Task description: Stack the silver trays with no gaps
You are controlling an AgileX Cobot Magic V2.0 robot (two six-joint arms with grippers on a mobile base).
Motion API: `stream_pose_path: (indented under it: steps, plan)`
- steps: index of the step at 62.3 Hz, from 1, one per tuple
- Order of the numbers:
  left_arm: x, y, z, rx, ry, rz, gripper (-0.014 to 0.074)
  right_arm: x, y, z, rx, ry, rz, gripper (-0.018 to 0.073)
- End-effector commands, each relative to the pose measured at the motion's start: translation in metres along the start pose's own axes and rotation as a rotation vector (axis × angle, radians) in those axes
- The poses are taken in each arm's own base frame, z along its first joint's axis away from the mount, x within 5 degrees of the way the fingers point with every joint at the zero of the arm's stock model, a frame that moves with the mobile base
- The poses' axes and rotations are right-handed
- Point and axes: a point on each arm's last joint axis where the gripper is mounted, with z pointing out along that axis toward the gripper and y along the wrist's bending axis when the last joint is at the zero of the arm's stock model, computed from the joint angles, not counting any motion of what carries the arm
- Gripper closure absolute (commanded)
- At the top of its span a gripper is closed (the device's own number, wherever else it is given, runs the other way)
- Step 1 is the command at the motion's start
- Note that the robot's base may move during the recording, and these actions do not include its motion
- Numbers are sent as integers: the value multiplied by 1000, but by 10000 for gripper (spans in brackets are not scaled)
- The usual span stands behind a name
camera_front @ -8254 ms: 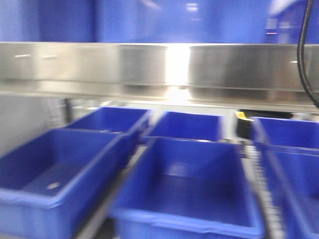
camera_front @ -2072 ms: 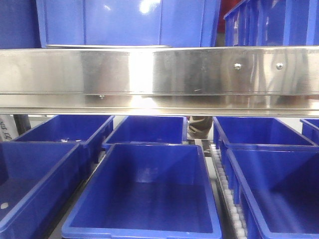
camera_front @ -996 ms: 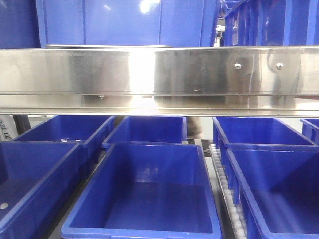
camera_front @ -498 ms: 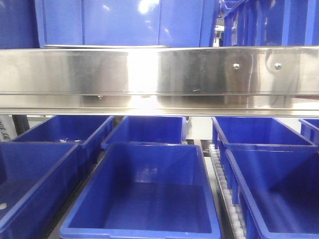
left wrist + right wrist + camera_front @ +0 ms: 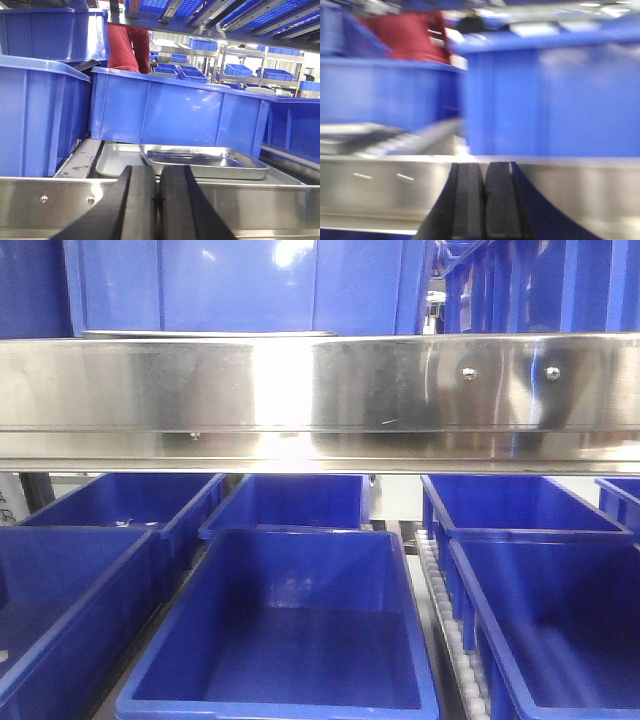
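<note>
In the left wrist view two silver trays lie on the upper shelf behind a steel rail (image 5: 240,200). The right tray (image 5: 205,162) is raised and overlaps the edge of a flat left tray (image 5: 117,157). My left gripper (image 5: 158,171) is shut and empty, held in front of the rail just below the trays. The right wrist view is blurred. In it my right gripper (image 5: 484,167) is shut and empty before the same kind of rail, with a grey blurred shape (image 5: 365,134) at left. Neither gripper shows in the front view.
Large blue bins (image 5: 175,112) stand close behind and beside the trays, and a person in red (image 5: 127,50) is behind them. In the front view the wide steel rail (image 5: 320,390) spans the frame, with rows of open blue bins (image 5: 285,630) on the level below.
The front view has drifted, so the rail's screws and the bins slide a little left. A figure seen behind the lower bins earlier is gone.
</note>
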Motion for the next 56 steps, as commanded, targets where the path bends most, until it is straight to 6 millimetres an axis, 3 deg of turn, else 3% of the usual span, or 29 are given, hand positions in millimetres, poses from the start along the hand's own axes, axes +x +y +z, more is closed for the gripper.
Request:
stream_pose_path:
  steps: [1, 22, 37, 56]
  plan:
    - [0, 0, 0, 6, -13, -6, 592, 8, -3, 0, 49, 0, 11, 638]
    - [0, 0, 0, 6, -13, -6, 592, 12, -5, 0, 74, 19, -1, 638]
    - [0, 0, 0, 6, -13, -6, 592, 3, 6, 0, -38, -77, -118, 638]
    - [0, 0, 0, 6, -13, -6, 592, 11, -4, 0, 68, 18, -129, 638]
